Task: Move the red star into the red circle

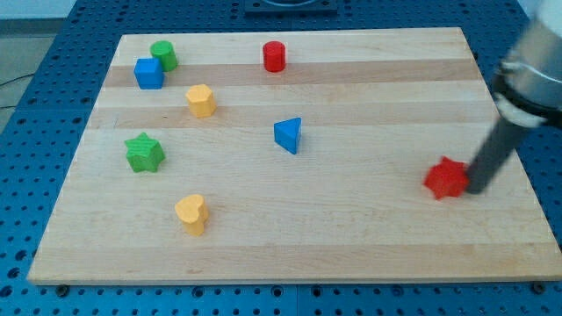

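Observation:
The red star [446, 178] lies on the wooden board [369, 237] at the view's right. The red circle [275, 56], a short red cylinder, stands near the view's top, centre. My tip [477, 188] is right beside the red star, on its right side, touching or almost touching it. The dark rod rises from there towards the view's upper right.
A green cylinder [163, 55] and a blue cube [148, 73] sit together at the top left. A yellow hexagon [201, 100], a green star [144, 153], a yellow heart [190, 213] and a blue triangle [288, 135] lie across the left and middle.

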`<action>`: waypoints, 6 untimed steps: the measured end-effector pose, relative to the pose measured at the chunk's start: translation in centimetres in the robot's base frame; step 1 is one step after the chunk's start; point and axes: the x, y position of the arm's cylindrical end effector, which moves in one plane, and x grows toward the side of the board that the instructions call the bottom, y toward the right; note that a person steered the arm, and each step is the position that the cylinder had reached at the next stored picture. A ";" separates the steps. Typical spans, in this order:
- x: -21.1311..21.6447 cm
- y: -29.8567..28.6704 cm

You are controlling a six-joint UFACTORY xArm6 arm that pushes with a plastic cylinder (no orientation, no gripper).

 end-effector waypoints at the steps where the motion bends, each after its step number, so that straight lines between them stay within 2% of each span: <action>1: 6.6 -3.0; 2: 3.5 -6.0; 3: -2.8 -12.4; 4: -9.1 -12.3; 5: -1.5 -13.9; 6: 0.2 -9.2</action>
